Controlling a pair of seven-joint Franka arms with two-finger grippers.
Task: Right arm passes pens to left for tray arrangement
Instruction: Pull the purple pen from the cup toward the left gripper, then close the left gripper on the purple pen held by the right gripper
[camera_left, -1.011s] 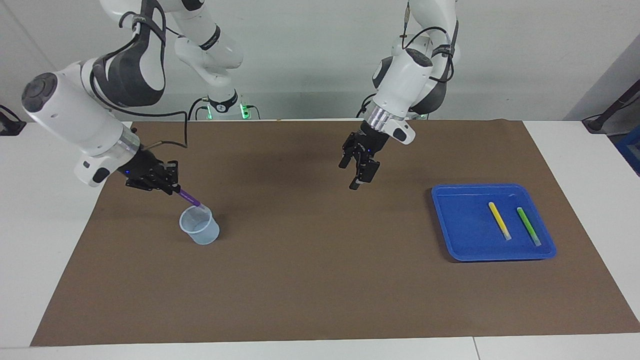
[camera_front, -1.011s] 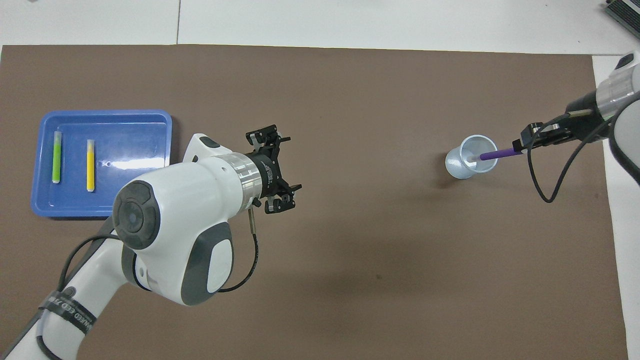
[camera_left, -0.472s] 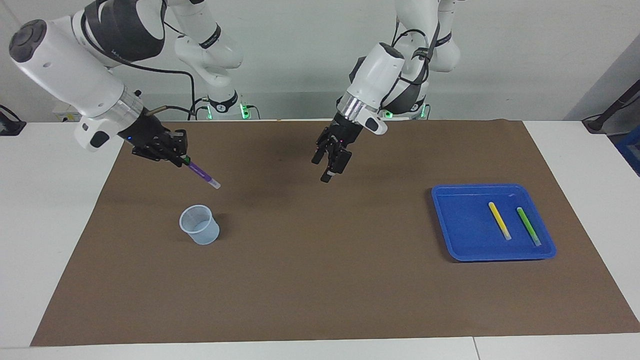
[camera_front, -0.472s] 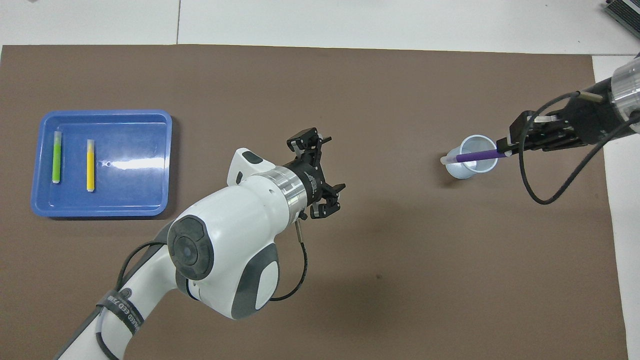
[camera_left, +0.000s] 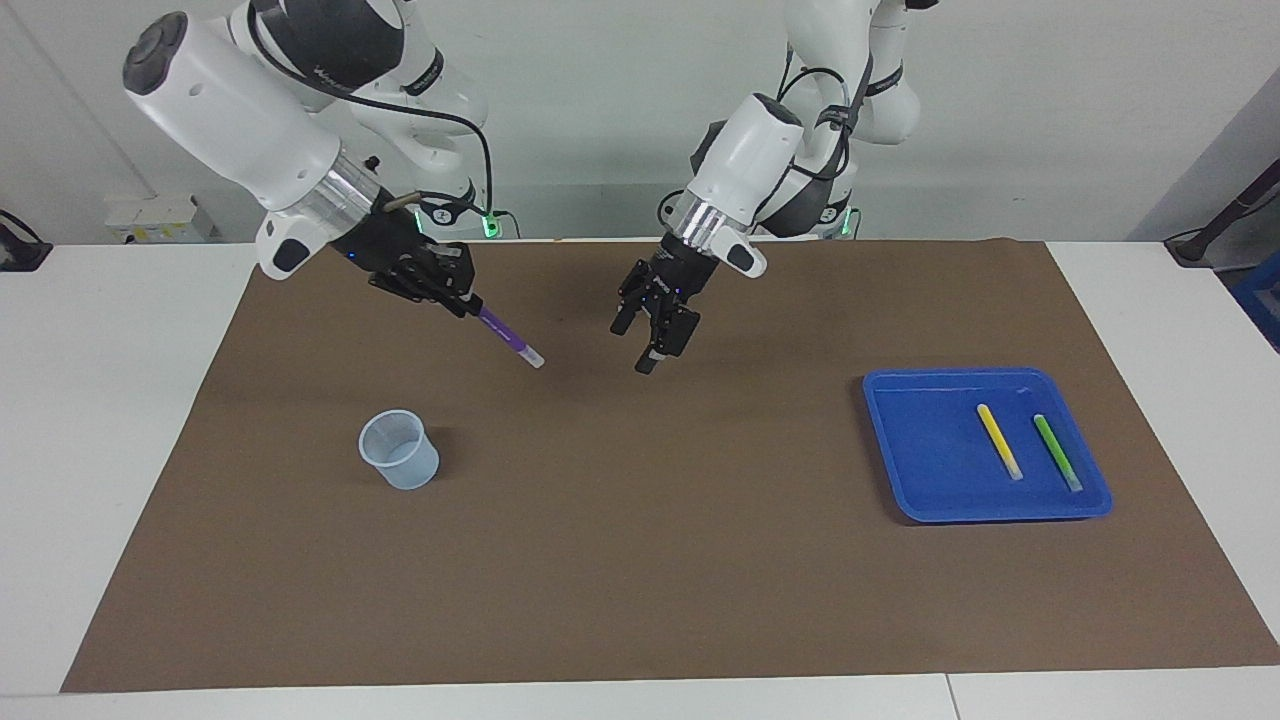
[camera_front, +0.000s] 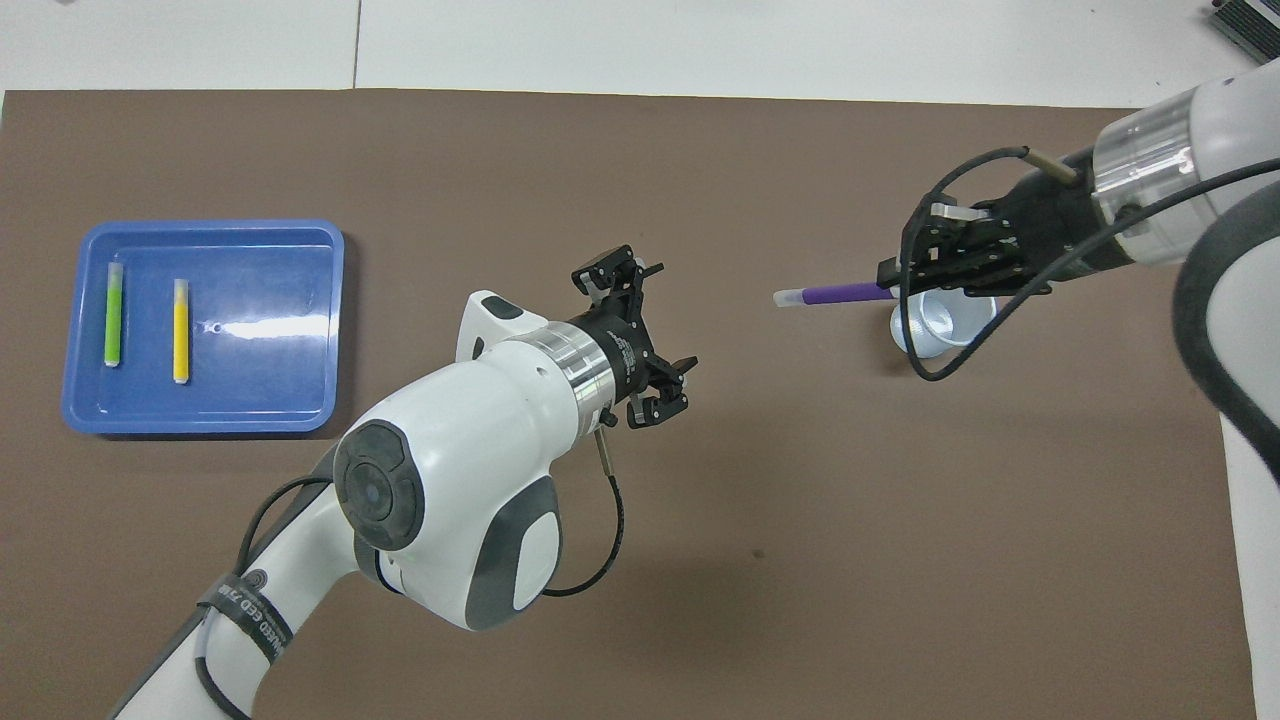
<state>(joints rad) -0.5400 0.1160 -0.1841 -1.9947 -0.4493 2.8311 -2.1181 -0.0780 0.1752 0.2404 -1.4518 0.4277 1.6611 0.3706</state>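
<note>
Right gripper (camera_left: 462, 297) raised over the brown mat (camera_left: 640, 560), jaws pinching purple pen (camera_left: 508, 340), tip angled down toward left gripper (camera_left: 650, 335), jaws spread. Yellow pen (camera_left: 998, 441) and green pen (camera_left: 1057, 452) in blue tray (camera_left: 925, 450).

Two pens (camera_left: 1000, 442) lie side by side in the tray (camera_left: 920, 450).

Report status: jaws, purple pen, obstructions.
Right gripper shut on purple pen, airborne over mat. Left gripper open, waiting mid-table. Nothing between them.

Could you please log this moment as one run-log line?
right gripper: shut on purple pen, airborne | left gripper: open, empty | tray: yellow pen, green pen | cup: empty
</note>
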